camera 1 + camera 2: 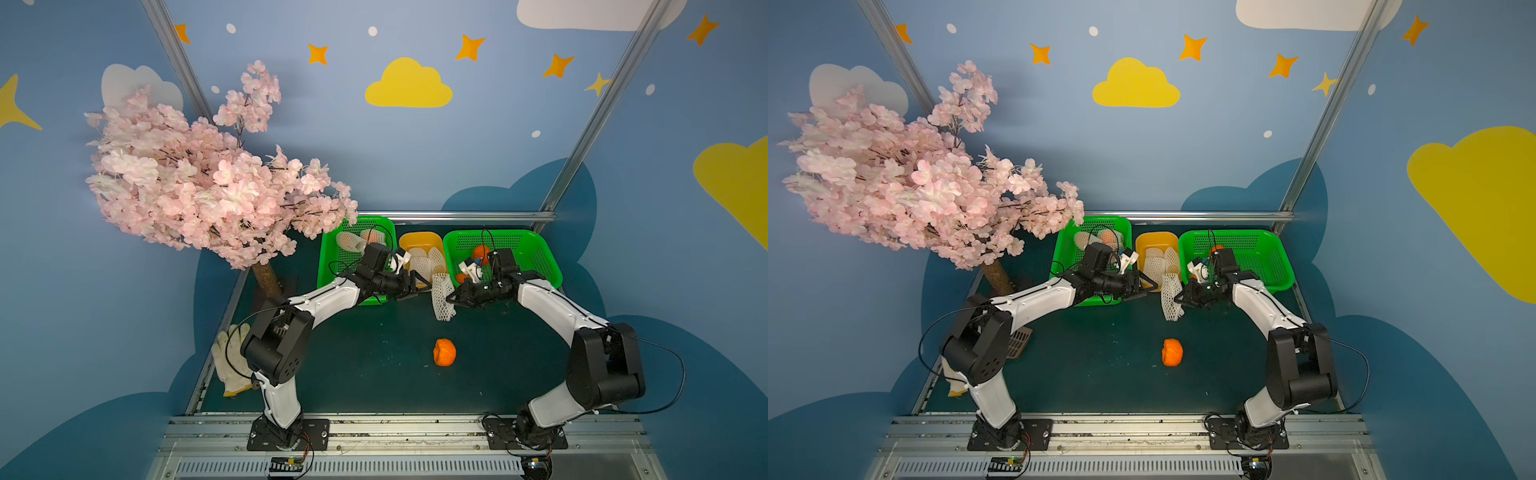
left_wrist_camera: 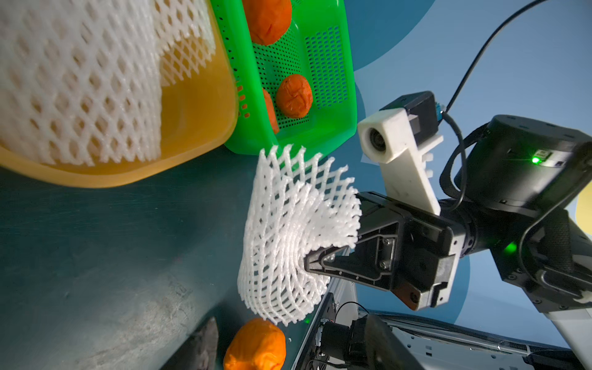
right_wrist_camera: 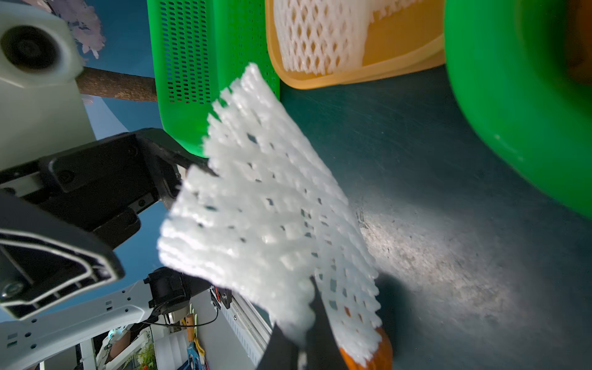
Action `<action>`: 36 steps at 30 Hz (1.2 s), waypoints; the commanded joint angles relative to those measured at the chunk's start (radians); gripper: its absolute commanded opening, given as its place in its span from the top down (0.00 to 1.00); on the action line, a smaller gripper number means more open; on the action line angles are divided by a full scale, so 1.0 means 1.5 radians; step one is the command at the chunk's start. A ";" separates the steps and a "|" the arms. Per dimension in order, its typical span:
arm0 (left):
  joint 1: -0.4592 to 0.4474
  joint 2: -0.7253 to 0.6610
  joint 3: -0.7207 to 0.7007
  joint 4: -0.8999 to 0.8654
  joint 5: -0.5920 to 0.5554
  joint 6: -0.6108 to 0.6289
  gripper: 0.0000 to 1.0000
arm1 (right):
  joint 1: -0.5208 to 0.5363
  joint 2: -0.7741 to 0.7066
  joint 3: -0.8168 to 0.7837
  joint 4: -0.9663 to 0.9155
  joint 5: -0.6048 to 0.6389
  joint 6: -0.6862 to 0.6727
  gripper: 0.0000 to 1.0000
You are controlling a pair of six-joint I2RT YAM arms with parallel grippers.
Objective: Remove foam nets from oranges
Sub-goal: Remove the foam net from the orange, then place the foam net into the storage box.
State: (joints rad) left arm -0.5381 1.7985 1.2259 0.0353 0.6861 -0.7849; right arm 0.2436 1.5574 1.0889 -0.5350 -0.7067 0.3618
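Dark green desk (image 1: 365, 374), starry blue wall (image 1: 415, 166): the right claw (image 1: 449, 300) clamps an emptied foam net (image 1: 442, 297) hanging at its tips, the left claw (image 1: 422, 290) gapes just beside it, the stripped orange (image 1: 444, 352) lies well back of both, and dropping the net into the yellow tub (image 1: 417, 237) ahead seems next.

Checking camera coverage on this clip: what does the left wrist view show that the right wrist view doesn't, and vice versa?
Only the left wrist view: separate oranges on a green basket's perforated floor, and the right gripper side-on, shut on the foam net. Only the right wrist view: the left gripper, jaws apart, and the tree trunk. Both: that net, the yellow tub of nets, and a bare orange on the table.
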 commanded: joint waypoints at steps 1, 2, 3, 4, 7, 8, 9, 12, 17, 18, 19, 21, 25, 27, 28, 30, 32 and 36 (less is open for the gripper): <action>0.011 -0.023 -0.017 -0.018 -0.012 0.013 0.28 | -0.001 -0.003 0.031 -0.020 -0.004 0.002 1.00; 0.013 -0.027 -0.021 -0.017 -0.010 0.012 0.28 | 0.000 -0.001 0.040 -0.023 -0.004 0.002 1.00; 0.014 -0.028 -0.023 -0.017 -0.009 0.012 0.28 | 0.001 0.000 0.047 -0.027 -0.005 -0.001 1.00; 0.015 -0.031 -0.027 -0.017 -0.010 0.013 0.28 | 0.003 0.003 0.056 -0.032 -0.005 -0.002 1.00; 0.018 -0.036 -0.038 -0.011 -0.011 0.009 0.28 | 0.009 0.011 0.083 -0.049 -0.004 -0.005 1.00; 0.019 -0.036 -0.042 -0.008 -0.012 0.008 0.28 | 0.012 0.013 0.092 -0.054 -0.004 -0.008 1.00; 0.020 -0.036 -0.043 -0.008 -0.011 0.007 0.28 | 0.014 0.017 0.101 -0.059 -0.004 -0.010 1.00; 0.022 -0.035 -0.044 -0.005 -0.010 0.006 0.28 | 0.019 0.039 0.135 -0.086 0.001 -0.014 1.00; 0.024 -0.030 -0.046 -0.001 -0.007 0.003 0.28 | 0.028 0.079 0.198 -0.109 0.013 -0.017 1.00; 0.024 -0.030 -0.048 0.002 -0.006 0.002 0.28 | 0.029 0.088 0.211 -0.113 0.015 -0.017 1.00; 0.025 -0.029 -0.049 0.003 -0.006 0.000 0.28 | 0.030 0.101 0.228 -0.120 0.016 -0.018 1.00; 0.025 -0.029 -0.052 0.006 -0.005 -0.001 0.28 | 0.033 0.127 0.261 -0.135 0.015 -0.018 1.00; 0.028 -0.033 -0.060 0.007 -0.004 -0.002 0.29 | 0.045 0.185 0.337 -0.174 0.024 -0.018 1.00; 0.029 -0.038 -0.065 0.007 -0.005 -0.002 0.29 | 0.054 0.207 0.368 -0.189 0.041 -0.017 1.00; 0.030 -0.041 -0.068 0.007 -0.006 -0.002 0.29 | 0.057 0.218 0.382 -0.194 0.050 -0.014 1.00; 0.032 -0.047 -0.075 0.007 -0.008 -0.002 0.29 | 0.062 0.238 0.407 -0.202 0.067 -0.008 0.99; 0.035 -0.054 -0.083 0.007 -0.009 -0.002 0.29 | 0.066 0.257 0.428 -0.205 0.082 -0.001 0.99; 0.038 -0.067 -0.094 0.002 -0.011 0.001 0.29 | 0.074 0.291 0.466 -0.206 0.100 0.005 0.98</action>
State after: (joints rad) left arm -0.4881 1.7405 1.0927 0.0410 0.6727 -0.7925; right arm 0.3466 1.9682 1.7439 -0.8070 -0.5987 0.3626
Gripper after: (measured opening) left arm 0.710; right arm 0.053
